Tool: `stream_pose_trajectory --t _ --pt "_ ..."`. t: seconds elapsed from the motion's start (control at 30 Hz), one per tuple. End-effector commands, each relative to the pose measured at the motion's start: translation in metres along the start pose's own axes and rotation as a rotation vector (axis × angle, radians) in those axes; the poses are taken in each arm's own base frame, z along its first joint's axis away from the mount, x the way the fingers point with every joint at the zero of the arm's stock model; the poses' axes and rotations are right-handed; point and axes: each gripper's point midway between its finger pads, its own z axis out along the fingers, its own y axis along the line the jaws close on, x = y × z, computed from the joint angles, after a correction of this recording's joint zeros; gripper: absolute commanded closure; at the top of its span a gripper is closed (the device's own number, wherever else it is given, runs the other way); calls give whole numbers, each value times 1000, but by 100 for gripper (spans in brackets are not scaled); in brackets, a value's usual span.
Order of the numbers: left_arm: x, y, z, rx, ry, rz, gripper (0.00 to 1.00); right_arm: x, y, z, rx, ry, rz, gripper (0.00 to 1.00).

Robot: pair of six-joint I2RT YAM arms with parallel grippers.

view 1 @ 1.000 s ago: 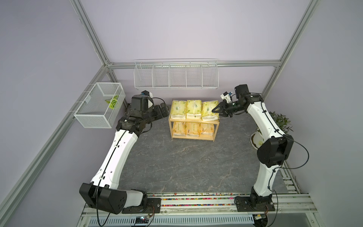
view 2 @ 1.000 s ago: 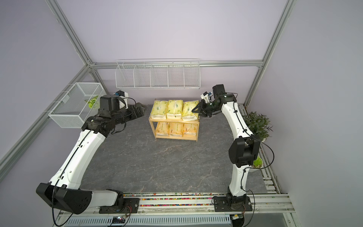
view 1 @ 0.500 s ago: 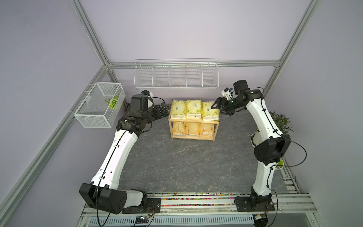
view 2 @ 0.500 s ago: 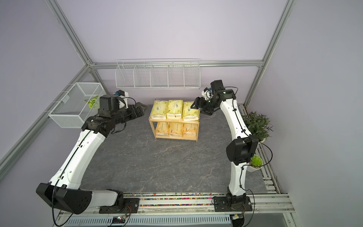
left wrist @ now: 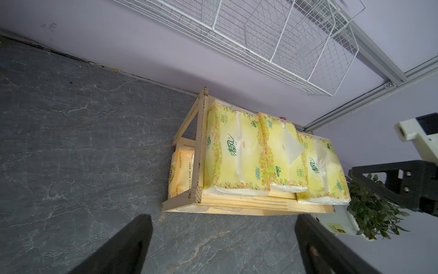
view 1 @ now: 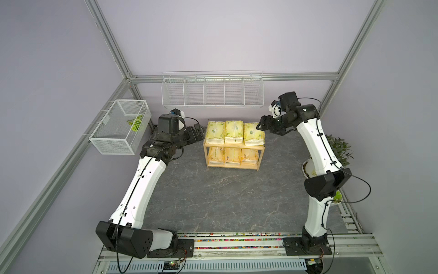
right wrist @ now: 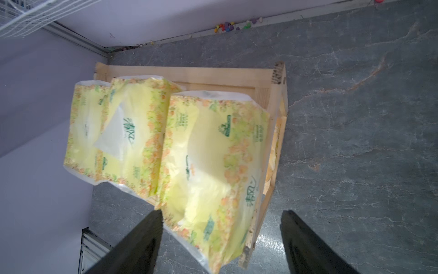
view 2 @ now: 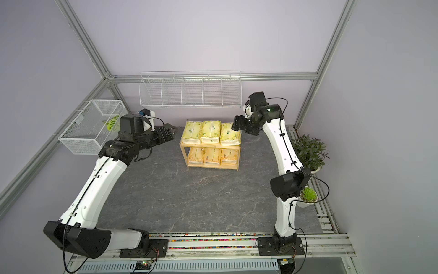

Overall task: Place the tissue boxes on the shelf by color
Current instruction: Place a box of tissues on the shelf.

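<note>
The desk carries the shelf at the middle of its back edge, close to the wall, so each of my arms can reach it from its own side. On the top tray three yellow-green tissue packs lie side by side, and three orange tissue packs fill the lower tier. That is one colour per tier, so I judge the sorting is practically done. The right-end pack sits at the tray's right end, with its front corner reaching over the front rim. I think it may want a small push back.

My right gripper hovers at this pack with the jaws apart, clamping nothing; whether a finger brushes the wrapper I cannot tell. My left gripper waits off the shelf's left end, not touching it, fully spread and empty, probably to keep out of the way.
</note>
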Motion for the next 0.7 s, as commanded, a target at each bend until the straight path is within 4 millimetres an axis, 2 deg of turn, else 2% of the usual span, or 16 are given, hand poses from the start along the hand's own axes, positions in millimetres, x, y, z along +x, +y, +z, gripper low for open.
stream_pose_trajectory --t 0.0,0.27,0.47,0.57,0.67 --pt "-4 -3 -5 15 -20 6 0 6 0 20 31 46 -12 17" --pt "-2 -1 -5 9 -16 6 0 12 22 44 -11 75 -23 18" --pt "-1 -1 -3 11 -9 2 0 10 39 49 -65 64 -18 18" --pt "-1 -1 -3 12 -11 -1 0 9 41 51 -74 64 -14 18" --pt "-2 -1 -3 12 -13 1 0 7 36 43 -40 43 -28 18"
